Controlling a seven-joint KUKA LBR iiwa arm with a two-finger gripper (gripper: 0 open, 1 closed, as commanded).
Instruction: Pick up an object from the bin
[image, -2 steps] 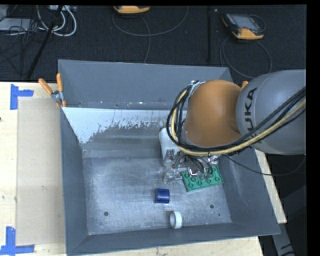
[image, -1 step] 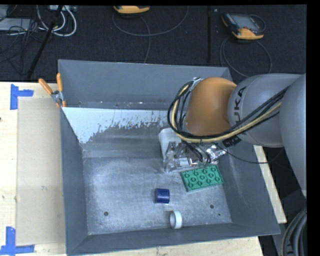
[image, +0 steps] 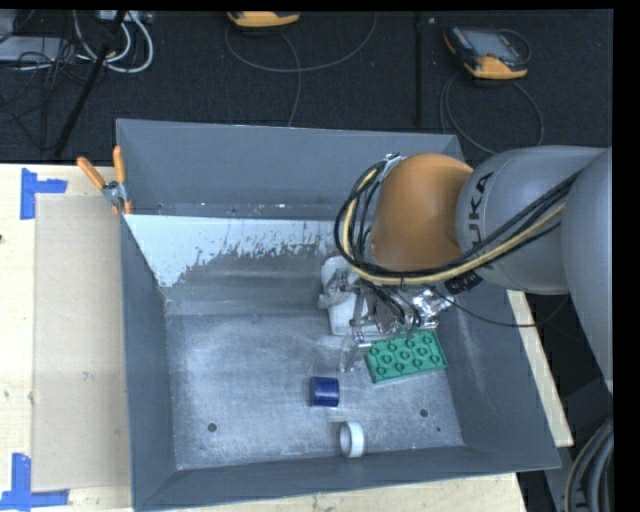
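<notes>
Your gripper (image: 352, 350) hangs low in the bin (image: 230, 180); you can't tell how open it is or whether it holds anything. Green studded plate (image: 405, 357) just beside it, blue block (image: 323, 392) near, white ring (image: 350, 438) beyond that.

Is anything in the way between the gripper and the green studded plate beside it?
Nothing visible. The gripper hangs right at the left end of the green studded plate. The small blue block and the white ring lie lower in the view, apart from both.
</notes>
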